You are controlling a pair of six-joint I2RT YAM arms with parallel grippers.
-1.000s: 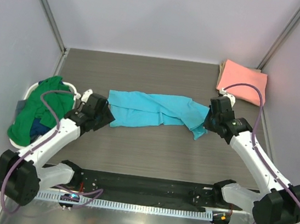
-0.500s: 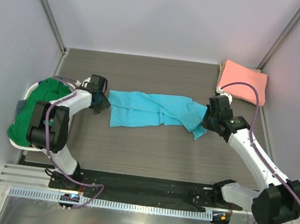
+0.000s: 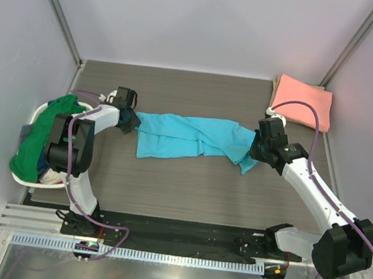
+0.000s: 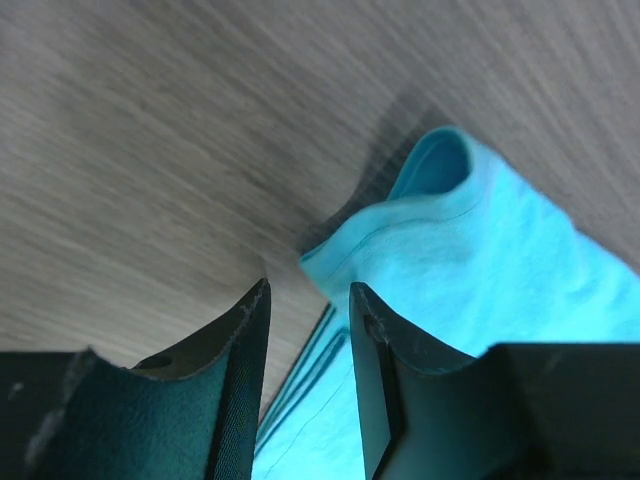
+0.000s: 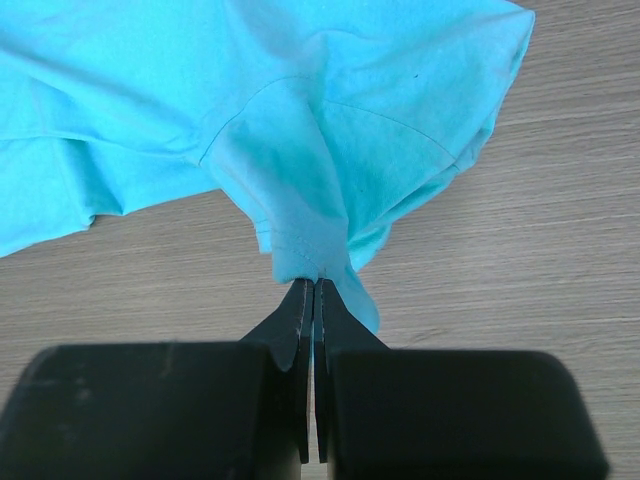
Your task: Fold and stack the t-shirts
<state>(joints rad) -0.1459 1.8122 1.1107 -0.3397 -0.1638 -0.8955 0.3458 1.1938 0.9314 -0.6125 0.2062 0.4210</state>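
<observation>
Right claw (image 5: 312, 285): my two dark fingers were pressed together on a bunched bit of the blue shirt (image 3: 187, 136).
Left claw (image 4: 308, 300): my fingers stood apart at the shirt's left corner, its soft hem in the gap.
Blue shirt: wrinkly, pulled into a long strip between my claws.
Table (image 3: 188, 181): dark, streaky wood.
Basket (image 3: 39, 112): white, on the left, with a crumpled green shirt (image 3: 42, 138) heaped inside.
Pink shirt (image 3: 303, 101): a flat folded square, far right corner.
</observation>
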